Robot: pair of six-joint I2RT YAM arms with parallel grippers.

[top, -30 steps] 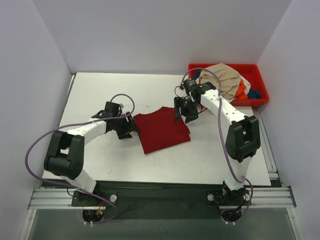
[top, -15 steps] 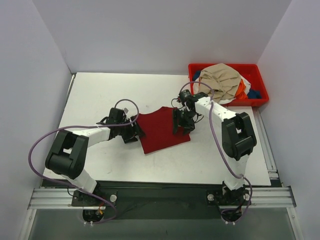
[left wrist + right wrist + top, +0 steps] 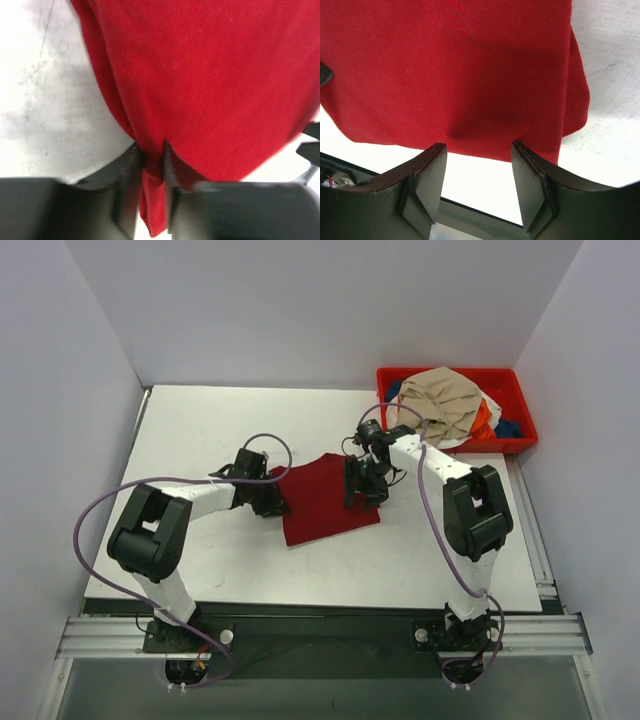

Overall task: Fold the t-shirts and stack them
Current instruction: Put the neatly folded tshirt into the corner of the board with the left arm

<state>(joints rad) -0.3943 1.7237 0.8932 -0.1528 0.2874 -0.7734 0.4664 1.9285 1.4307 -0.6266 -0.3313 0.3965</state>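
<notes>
Red shirt (image 3: 325,498) lay part-folded, well left of bin (image 3: 523,412). L gripper (image 3: 152,167) was pinched tight on its hem, prob. to carry a fold over. R gripper (image 3: 479,165) sat wide apart at the opposite edge, gripping nothing, maybe to pin it. Other shirts (image 3: 445,400) sat heaped in bin.

Top view: left gripper (image 3: 272,498) hid the red shirt's (image 3: 325,502) left edge, and right gripper (image 3: 363,483) hid its far-right corner. Left wrist: fingers (image 3: 127,192) blurred, shirt cut off at the top and right. Right wrist: shirt cut off at the top and left. In the bin (image 3: 521,405), at the counter's (image 3: 200,430) far-right corner, the tan shirt (image 3: 440,400) covered most of the other shirts (image 3: 484,422).
</notes>
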